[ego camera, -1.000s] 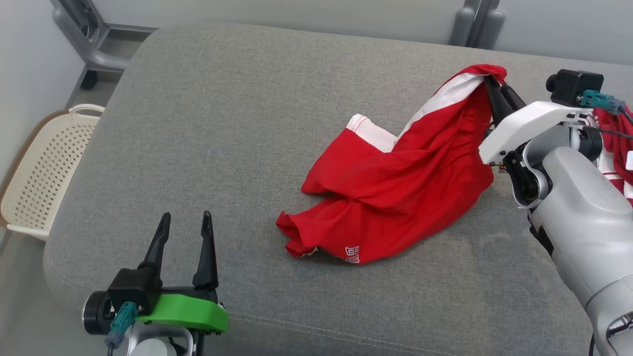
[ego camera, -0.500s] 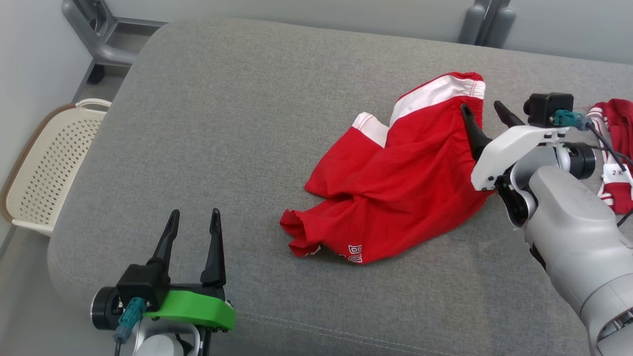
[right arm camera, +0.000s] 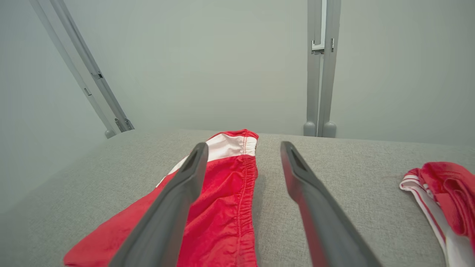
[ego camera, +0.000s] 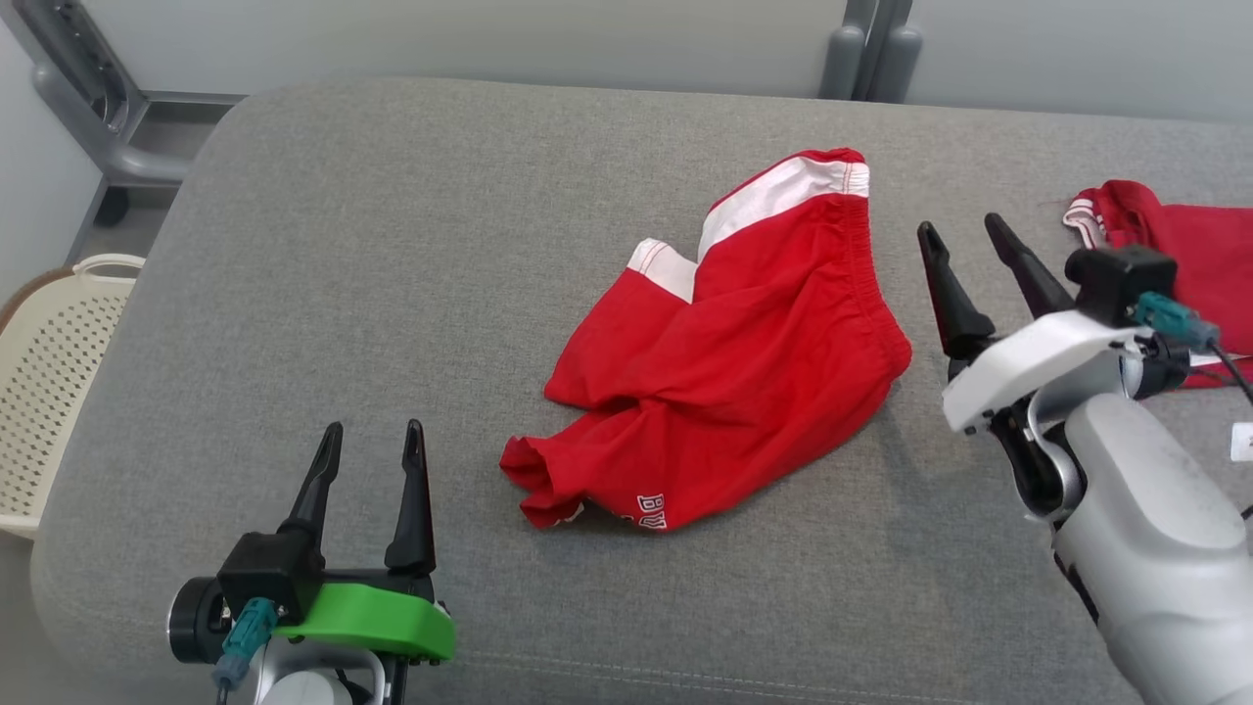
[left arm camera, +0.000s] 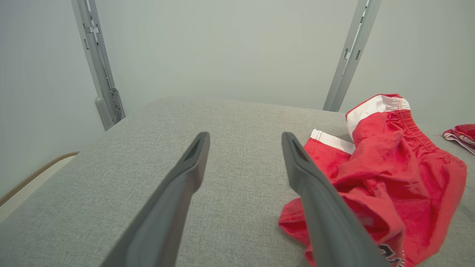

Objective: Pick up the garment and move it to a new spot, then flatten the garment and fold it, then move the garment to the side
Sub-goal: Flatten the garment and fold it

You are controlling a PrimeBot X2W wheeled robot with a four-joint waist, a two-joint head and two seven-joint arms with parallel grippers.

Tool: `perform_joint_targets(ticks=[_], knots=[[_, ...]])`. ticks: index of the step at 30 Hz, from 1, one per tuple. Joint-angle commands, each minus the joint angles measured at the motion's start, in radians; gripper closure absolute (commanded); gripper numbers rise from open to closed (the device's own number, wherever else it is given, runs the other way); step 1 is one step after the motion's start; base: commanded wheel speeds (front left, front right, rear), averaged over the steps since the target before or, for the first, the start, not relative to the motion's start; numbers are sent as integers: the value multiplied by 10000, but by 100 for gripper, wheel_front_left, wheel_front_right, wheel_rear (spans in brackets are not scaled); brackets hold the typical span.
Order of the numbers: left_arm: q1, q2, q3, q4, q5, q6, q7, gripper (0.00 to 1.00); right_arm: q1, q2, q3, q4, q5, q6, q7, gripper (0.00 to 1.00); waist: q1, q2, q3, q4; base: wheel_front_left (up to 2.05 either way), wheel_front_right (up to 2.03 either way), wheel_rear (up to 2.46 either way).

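My right claw (ego camera: 957,223) gapes empty beside the shorts (ego camera: 724,362); grabbing their bunched hem, I could pinch two layers together.

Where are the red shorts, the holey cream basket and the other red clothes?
Red white-striped shorts (ego camera: 724,382): head view, middle fabric.
Cream perforated plastic basket (ego camera: 49,392): head view, perforated wall.
Other red garment (ego camera: 1204,245): head view, red fabric.
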Motion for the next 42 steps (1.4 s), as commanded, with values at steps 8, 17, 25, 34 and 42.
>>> perform_joint_targets(ticks=[8, 17, 25, 34, 42], knots=[[321, 7, -51, 146, 92, -178, -33, 0, 2717, 974, -2018, -2443, -1437, -1, -40, 0, 0, 0, -293, -281, 0, 0, 0], [536, 9, -509, 695, 137, -470, -33, 0, 4222, 1822, -2809, -3400, -2242, -1, -41, 0, 0, 0, -324, -562, 0, 0, 0], [477, 9, -752, 1512, 44, -654, -35, 0, 4301, 1973, -2733, -3572, -2361, -1, -42, 0, 0, 0, -194, -857, 0, 0, 0], [2, 10, -1061, 2716, -214, -812, -35, 0, 4110, 1970, -2567, -3512, -2347, -1, -42, 0, 0, 0, -31, -1323, 0, 0, 0], [-565, 10, -833, 3787, -307, -866, -35, 0, 4014, 1988, -2358, -3509, -2287, -1, -42, 0, 0, 0, 84, -1947, 0, 0, 0]])
